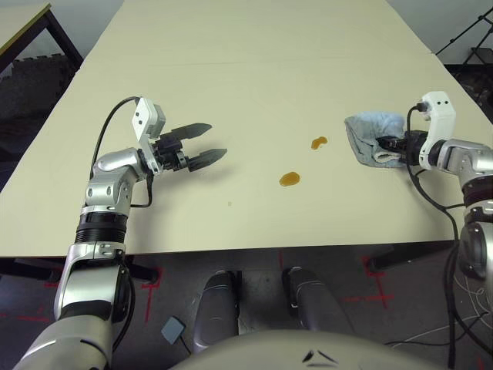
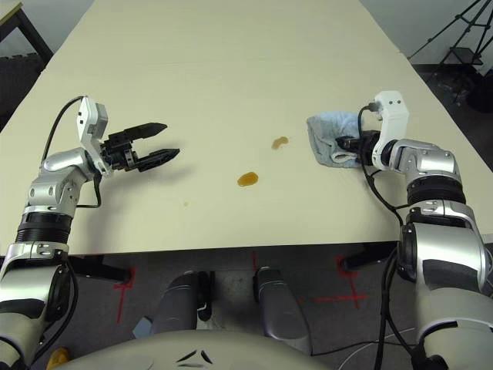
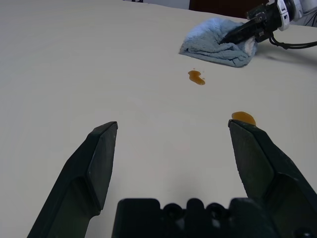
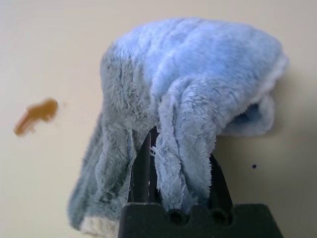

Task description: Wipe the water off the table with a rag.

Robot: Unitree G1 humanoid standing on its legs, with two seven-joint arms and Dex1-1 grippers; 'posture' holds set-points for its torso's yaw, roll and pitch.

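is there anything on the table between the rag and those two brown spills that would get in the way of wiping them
Nothing visible does. The right hand is shut on the rag, and only bare table lies between it and the nearer blob and the farther one. The left hand hovers open, off to the other side.

Even, soft light falls on the pale tabletop (image 1: 254, 92) from overhead, bright but without harsh glare. Shadows are faint: a weak smudge lies under the left claw (image 1: 208, 144), and another sits close beside the rag (image 2: 330, 139). The two brown drops (image 1: 290, 179) carry small glossy highlights. The floor under the tabletop is much darker. The head views bend slightly at their edges, so the tabletop's sides lean inward. In the left wrist view the near black fingers (image 3: 94, 168) look soft. In the right wrist view the rag's pile is crisp, while the drop behind it is blurred.
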